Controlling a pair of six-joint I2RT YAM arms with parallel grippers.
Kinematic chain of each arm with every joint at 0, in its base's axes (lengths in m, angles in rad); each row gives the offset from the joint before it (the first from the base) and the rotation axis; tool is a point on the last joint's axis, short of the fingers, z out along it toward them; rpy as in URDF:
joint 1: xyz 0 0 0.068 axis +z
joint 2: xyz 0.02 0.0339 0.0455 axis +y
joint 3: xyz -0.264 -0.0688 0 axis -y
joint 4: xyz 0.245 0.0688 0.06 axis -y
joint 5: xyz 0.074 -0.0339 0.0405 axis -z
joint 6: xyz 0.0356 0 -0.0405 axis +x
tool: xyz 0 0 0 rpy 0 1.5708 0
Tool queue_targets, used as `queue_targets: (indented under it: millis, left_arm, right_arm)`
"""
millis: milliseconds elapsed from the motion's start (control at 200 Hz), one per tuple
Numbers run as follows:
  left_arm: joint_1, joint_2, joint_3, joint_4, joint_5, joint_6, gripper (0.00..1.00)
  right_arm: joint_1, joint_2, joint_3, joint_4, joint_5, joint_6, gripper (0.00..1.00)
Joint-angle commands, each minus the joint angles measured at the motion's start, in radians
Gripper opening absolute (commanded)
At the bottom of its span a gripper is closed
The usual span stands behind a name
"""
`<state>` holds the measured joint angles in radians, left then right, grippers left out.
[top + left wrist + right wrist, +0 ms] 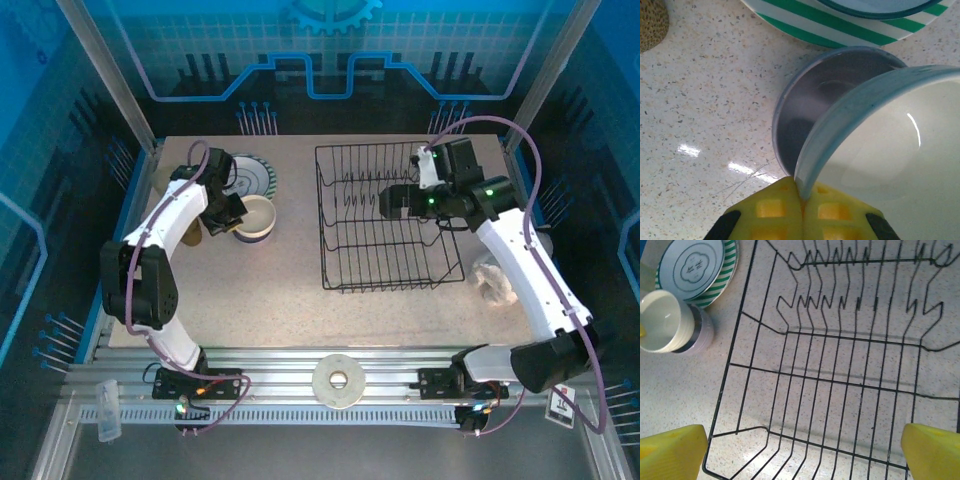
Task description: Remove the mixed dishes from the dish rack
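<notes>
1. The left end effector (802, 200) is clamped on the rim of the cream bowl (890, 145), which tilts over the lavender cup (815, 100), left of the rack (385, 215).
2. The right end effector (392, 203) hangs open above the rack.
3. The striped plate (250, 178) lies on the bench (260, 290), just beyond the bowl.

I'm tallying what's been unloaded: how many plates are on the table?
2. The green-and-white striped plate lies left of the dish rack, and a pale dark-rimmed plate sits stacked on it. Another could be hidden underneath.
</notes>
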<state>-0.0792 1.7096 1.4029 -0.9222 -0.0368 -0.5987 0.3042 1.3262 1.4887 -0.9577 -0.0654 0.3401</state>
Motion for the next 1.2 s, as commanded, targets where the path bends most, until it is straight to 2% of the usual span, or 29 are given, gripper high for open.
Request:
queue_targets:
  millis: [0,260,495,665,740,981,1136,1196]
  left_arm:
    - [0.022,0.014,-0.019,0.048,0.016,0.021,0.0]
    - [0.029,0.016,-0.069,0.111,0.032,0.018,0.0]
    - [0.031,0.029,-0.077,0.122,0.036,0.01,0.01]
    - [0.032,-0.005,-0.075,0.11,0.027,0.008,0.21]
    - [0.033,-0.021,-0.07,0.101,0.027,0.01,0.36]
    - [0.033,-0.081,-0.04,0.061,0.026,0.014,0.7]
    - [0.033,-0.116,-0.013,0.035,0.034,0.028,0.98]
    - [0.033,-0.139,-0.01,0.032,0.034,0.033,0.99]
  right_arm:
    - [-0.069,-0.036,-0.035,0.002,-0.019,0.038,1.0]
    - [-0.227,-0.067,-0.129,0.013,-0.031,0.057,1.0]
    - [-0.327,-0.08,-0.254,0.113,-0.082,0.06,1.0]
    - [-0.341,-0.083,-0.287,0.144,-0.104,0.061,1.0]
    - [-0.343,-0.085,-0.293,0.145,-0.097,0.06,1.0]
    - [-0.375,-0.051,-0.319,0.156,-0.07,0.053,1.0]
    - [-0.403,-0.016,-0.331,0.194,-0.07,0.051,1.0]
    - [-0.414,0.004,-0.331,0.214,-0.074,0.048,1.0]
